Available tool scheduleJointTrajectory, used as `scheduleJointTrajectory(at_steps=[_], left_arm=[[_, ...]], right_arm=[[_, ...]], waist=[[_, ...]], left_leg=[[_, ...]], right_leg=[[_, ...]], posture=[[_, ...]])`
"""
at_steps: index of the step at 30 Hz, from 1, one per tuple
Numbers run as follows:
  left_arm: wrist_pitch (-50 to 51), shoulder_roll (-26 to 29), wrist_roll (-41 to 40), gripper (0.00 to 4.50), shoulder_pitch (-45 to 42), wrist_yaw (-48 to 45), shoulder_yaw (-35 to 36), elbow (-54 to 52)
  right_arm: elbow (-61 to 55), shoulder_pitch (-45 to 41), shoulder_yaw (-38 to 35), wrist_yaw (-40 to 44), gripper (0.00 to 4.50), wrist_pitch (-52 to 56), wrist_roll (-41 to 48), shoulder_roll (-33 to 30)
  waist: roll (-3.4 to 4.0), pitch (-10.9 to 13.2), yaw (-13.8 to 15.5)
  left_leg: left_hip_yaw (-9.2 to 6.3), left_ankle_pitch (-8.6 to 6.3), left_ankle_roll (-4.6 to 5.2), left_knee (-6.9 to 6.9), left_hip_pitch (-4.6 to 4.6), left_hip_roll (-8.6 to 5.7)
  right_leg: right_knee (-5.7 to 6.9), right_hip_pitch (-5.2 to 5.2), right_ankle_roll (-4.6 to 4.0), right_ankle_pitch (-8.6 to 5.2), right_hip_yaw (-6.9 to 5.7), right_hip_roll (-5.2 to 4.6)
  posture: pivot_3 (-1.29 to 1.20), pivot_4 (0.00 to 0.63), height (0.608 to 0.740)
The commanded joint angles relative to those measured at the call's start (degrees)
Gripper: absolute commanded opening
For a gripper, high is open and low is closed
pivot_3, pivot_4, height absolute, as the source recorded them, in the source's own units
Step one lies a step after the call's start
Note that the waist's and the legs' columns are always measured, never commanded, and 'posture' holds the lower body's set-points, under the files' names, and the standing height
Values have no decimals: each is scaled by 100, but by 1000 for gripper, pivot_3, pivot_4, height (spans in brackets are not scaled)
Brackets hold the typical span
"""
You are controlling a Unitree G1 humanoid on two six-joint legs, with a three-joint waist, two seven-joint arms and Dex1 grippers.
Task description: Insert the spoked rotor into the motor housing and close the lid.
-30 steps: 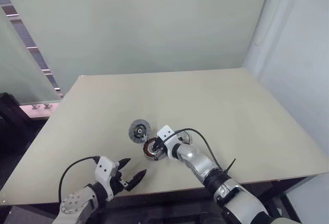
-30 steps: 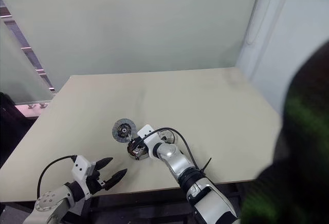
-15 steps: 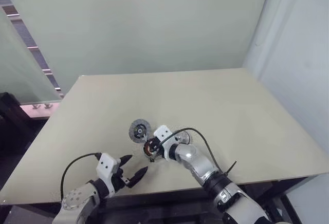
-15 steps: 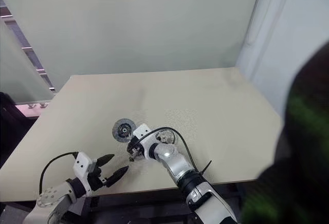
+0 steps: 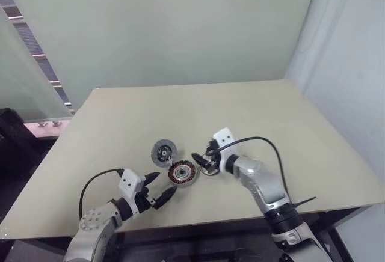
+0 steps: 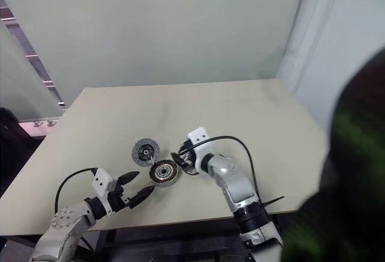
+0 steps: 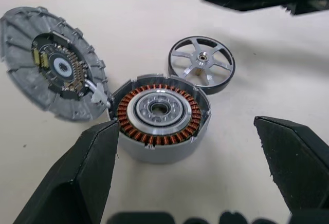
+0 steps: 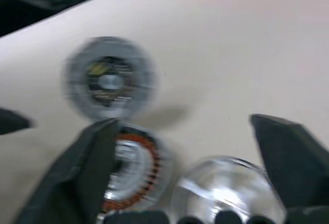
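**Rotor not yet in housing, lid off, both pincers empty**

Nothing is assembled yet, judging from how the parts lie. All three sit apart on the table (image 5: 289, 130), clustered low and centre-left in the left eye view. The motor housing (image 5: 181, 172) lies flat with its copper windings facing up and its centre bare. The spoked rotor (image 7: 201, 63) lies flat just beside it, toward frame right in the left eye view, not inserted; a narrow gap between them shows in the left wrist view. The lid (image 5: 163, 152) sits above-left of the housing, almost touching its rim; whether it leans on it I cannot tell. Left to do: seat the rotor in the housing, then put the lid on.

Right gripper (image 5: 201, 160) hangs just over the rotor, fingers spread wide, nothing held; contact with the rotor can't be settled, right wrist view is blurred. Left gripper (image 5: 160, 188) sits at lower left of the housing, jaws wide apart, pointed at it, empty and touching nothing.
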Motion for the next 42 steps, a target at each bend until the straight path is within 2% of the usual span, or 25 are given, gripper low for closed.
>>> scheduleJointTrajectory(at_steps=[1,9,13,24,32,36,42], left_arm=[[-62,7,-36,4500,-141,-68,1,-5],[-14,32,-92,4500,-265,-111,70,239],[0,50,-123,4500,-266,-120,127,332],[114,104,-190,4500,-193,-147,244,267],[151,116,-196,4500,-104,-118,324,168],[145,108,-194,4500,-62,-96,338,131],[132,103,-178,4500,-55,-75,325,116]], right_arm=[[-444,130,-422,-171,4479,220,201,-105],[-319,388,-1451,-511,4479,1272,923,-20],[-49,330,-1702,-507,4479,1621,1224,112],[1271,-212,-2131,-472,4479,1495,1659,388],[1808,-443,-2430,-533,4479,1523,1917,585],[1900,-467,-2609,-642,3600,1578,2055,663],[1833,-431,-2746,-726,1382,1709,2170,635]], waist=[[0,0,-4],[2,1,-2],[3,1,-4],[4,2,-3],[5,1,-4],[6,1,-4],[7,1,-4]], left_leg=[[1,0,0,-1,-1,0],[7,0,1,0,0,0],[7,0,1,0,1,3],[8,0,1,1,0,2],[7,0,2,-4,0,2],[7,0,1,-3,0,2],[7,0,1,-3,0,2]], right_leg=[[0,-1,0,0,1,0],[-1,0,0,0,3,0],[0,0,0,0,2,2],[-1,0,0,0,3,2],[-2,-1,0,0,4,1],[-1,0,0,0,4,1],[-1,-1,0,0,4,1]], posture=[[0,0,740],[0,0,740],[0,0,740],[0,0,740],[0,0,740],[0,0,740],[0,0,740]])
